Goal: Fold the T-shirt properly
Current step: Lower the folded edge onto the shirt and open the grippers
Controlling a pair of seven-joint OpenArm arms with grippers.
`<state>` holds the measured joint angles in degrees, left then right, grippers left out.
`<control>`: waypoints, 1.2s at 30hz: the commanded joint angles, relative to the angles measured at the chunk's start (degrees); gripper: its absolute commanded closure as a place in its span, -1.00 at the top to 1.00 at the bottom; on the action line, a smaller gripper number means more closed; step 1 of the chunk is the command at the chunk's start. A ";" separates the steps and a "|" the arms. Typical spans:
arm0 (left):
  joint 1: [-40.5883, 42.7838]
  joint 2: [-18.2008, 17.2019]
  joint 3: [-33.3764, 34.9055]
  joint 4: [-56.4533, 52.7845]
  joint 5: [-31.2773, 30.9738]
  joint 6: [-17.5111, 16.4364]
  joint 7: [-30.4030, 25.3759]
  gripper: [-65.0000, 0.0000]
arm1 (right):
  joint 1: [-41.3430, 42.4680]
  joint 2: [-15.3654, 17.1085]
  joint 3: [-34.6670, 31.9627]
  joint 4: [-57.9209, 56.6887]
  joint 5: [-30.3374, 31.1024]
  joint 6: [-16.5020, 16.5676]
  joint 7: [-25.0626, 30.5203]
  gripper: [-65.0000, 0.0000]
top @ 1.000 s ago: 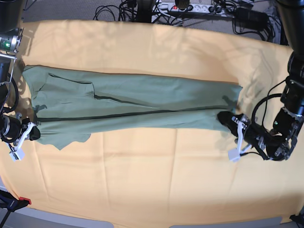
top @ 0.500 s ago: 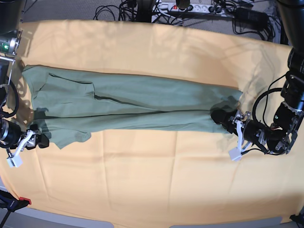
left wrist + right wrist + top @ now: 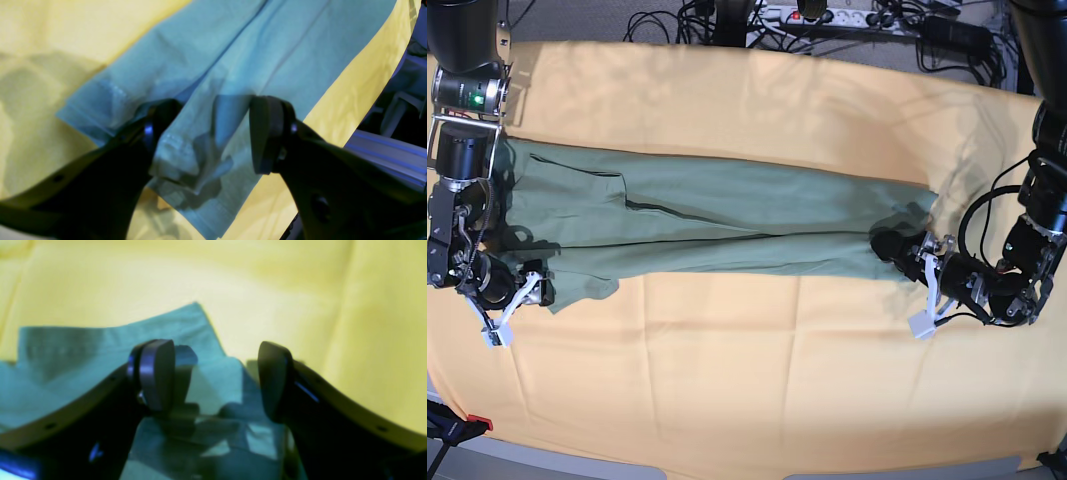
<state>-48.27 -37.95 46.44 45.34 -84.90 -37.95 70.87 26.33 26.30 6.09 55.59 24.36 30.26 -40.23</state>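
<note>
T-shirt (image 3: 717, 225) flat on orange cloth (image 3: 757, 380); cables (image 3: 847, 25) behind; both arms' fingers apart.

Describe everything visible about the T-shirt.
The T-shirt is plain sage-green, soft cotton-like cloth, folded lengthwise into a long narrow band lying flat across the yellow-orange cloth. Overlapping layers show dark fold lines; hem stitching shows at one end. Each end lies between open fingers: the left gripper and right gripper, neither clamping it.

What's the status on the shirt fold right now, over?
Left gripper open over the hem end. Right gripper open over the other end. T-shirt lies in a long band on the yellow cloth. Nothing in the way.
</note>
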 commanded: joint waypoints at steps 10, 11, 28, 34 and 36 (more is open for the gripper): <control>-1.77 -0.61 -0.48 0.39 -0.10 0.26 -0.44 0.15 | 1.77 1.01 0.33 -3.56 12.52 6.05 -4.04 0.25; -1.77 -0.61 -0.48 0.39 -0.10 0.26 -0.44 0.15 | 1.77 1.01 0.33 -4.04 13.29 6.95 -4.04 0.25; -1.75 -0.61 -0.48 0.39 -0.10 0.26 -0.61 0.15 | 1.79 1.03 0.33 -4.39 17.59 9.74 -3.13 -0.99; -1.77 -0.61 -0.48 0.39 -0.10 0.26 -0.61 0.15 | 1.79 1.18 0.33 -4.09 17.62 9.74 -3.08 -1.00; -1.77 -0.61 -0.48 0.39 -0.10 0.26 -0.61 0.15 | 1.77 1.36 0.33 -3.82 17.62 9.74 -3.32 -1.00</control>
<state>-48.27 -37.93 46.44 45.34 -84.90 -37.95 70.67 26.37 26.41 6.09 50.57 40.97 39.51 -44.40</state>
